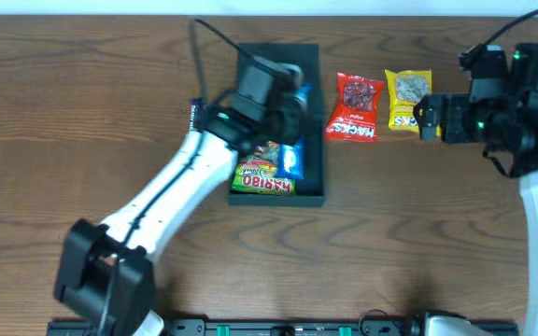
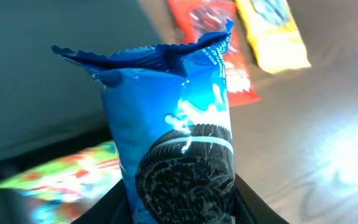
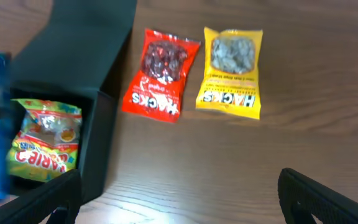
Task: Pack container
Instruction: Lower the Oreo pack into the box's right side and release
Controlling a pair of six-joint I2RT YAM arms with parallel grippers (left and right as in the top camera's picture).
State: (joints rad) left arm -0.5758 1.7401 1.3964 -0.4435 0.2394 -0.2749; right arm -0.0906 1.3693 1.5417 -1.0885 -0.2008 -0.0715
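Two packs lay flat on the brown wood-grain worktop [image 1: 82, 103], a red Hacks pack [image 1: 356, 107] and a yellow Hacks pack [image 1: 406, 100], just right of the dark container [image 1: 312, 140] sitting mid-worktop. Left fingers [image 2: 253, 211] were clamped on a blue Oreo pack [image 2: 179, 137] above it; right fingers [image 3: 319, 202] gaped wide.

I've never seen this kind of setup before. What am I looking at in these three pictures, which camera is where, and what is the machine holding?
This is a robot with two arms at a wooden table, each ending in a two-finger gripper. One picture looks down from above; the other two come from cameras on the wrists. The left gripper is shut on a blue Oreo packet, held at the dark box, where a Haribo packet already lies. The right gripper is open and empty. A red Hacks packet and a yellow Hacks packet lie on the table beside the box.
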